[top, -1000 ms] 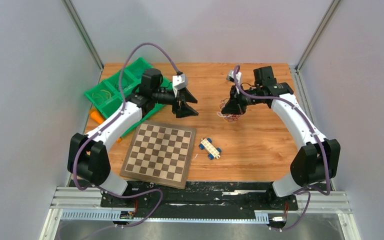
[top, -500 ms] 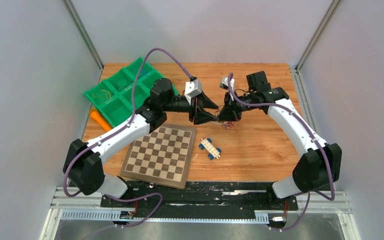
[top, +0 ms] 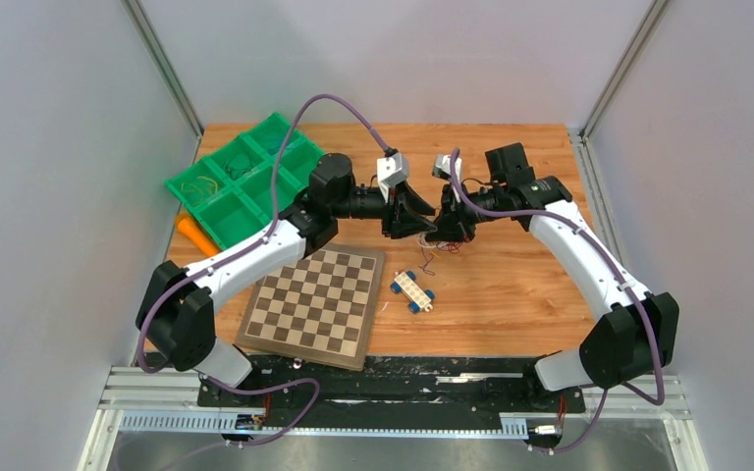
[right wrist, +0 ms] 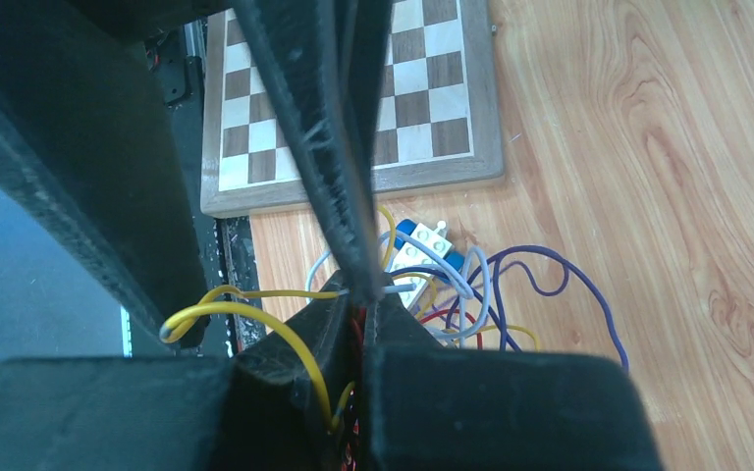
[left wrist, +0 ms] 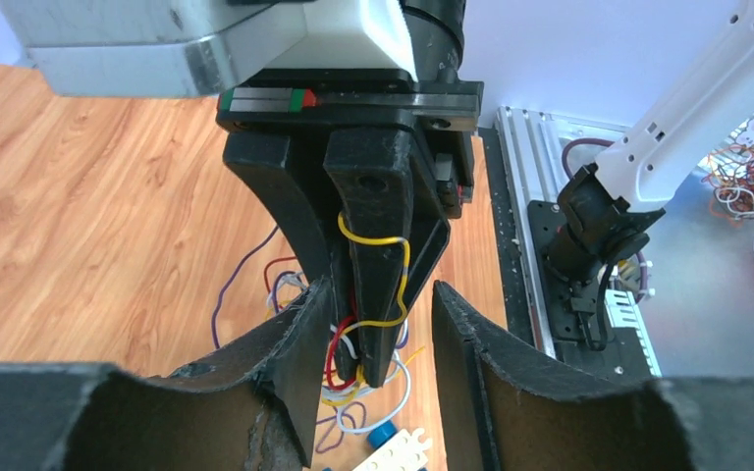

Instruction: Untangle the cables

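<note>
The cables (top: 432, 257) are a small knot of yellow, red, white and purple strands hanging over the table's middle. My right gripper (top: 447, 228) is shut on the cables (right wrist: 457, 280), and loose loops trail below its tips. A yellow strand wraps one of its fingers. In the left wrist view the right gripper (left wrist: 363, 378) points down between my left fingers. My left gripper (left wrist: 381, 289) stands open, one finger on each side of the right gripper's tip and the clump (left wrist: 339, 400). From above, the left gripper (top: 424, 214) meets the right one tip to tip.
A chessboard (top: 314, 299) lies at the front left. A white toy block with blue wheels (top: 412, 290) sits just below the hanging cables. A green divided bin (top: 241, 182) stands at the back left, with an orange object (top: 193, 231) beside it.
My left arm has swung right until its fingers straddle the right gripper's tip, and its jaws have narrowed. The right gripper has shifted slightly left, still holding the cables.
</note>
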### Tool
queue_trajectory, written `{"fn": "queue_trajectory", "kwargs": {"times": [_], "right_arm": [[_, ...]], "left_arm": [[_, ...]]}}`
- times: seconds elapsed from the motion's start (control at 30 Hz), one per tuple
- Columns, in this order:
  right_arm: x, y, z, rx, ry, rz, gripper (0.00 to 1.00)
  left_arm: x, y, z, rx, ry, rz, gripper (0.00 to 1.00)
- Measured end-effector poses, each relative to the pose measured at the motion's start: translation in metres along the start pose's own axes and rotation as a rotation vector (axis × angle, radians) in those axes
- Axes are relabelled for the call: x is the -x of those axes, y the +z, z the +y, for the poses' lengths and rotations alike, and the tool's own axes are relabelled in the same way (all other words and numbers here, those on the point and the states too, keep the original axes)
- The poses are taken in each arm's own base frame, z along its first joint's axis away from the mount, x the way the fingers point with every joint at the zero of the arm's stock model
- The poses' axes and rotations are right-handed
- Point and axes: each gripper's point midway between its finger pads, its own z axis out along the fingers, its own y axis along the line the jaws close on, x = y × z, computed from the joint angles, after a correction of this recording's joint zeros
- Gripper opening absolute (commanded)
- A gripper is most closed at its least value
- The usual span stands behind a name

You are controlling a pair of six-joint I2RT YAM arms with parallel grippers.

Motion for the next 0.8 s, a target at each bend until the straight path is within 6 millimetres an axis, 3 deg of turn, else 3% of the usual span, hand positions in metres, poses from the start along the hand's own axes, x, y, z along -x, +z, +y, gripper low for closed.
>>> {"fn": "queue_trajectory", "kwargs": {"times": [0.13,0.23,0.27,0.57,0.7,0.8], "right_arm": [[-0.001,0.000,0.001,0.000,0.001,0.000,0.03],[-0.001,-0.001,0.002,0.000,0.003,0.000,0.05],[0.000,-0.001,0.002,0.000,0.002,-0.001,0.06],[-0.006,-0.006,-0.004,-0.029,0.051,-0.003,0.14],[-0.014,-0.013,-0.027,-0.068,0.124,-0.013,0.16],[-0.034,-0.008,-0.046,-0.097,0.180,0.024,0.16]], "left_arm": [[0.003,0.006,-0.004,-0.015,-0.009,0.003,0.31],[0.009,0.008,-0.006,-0.017,-0.016,0.003,0.03],[0.012,0.008,-0.006,-0.017,-0.016,0.001,0.01],[0.023,-0.002,-0.012,-0.010,-0.042,0.015,0.00],[0.042,-0.020,-0.012,0.010,-0.065,-0.007,0.00],[0.067,-0.033,-0.006,0.035,-0.071,-0.043,0.00]]}}
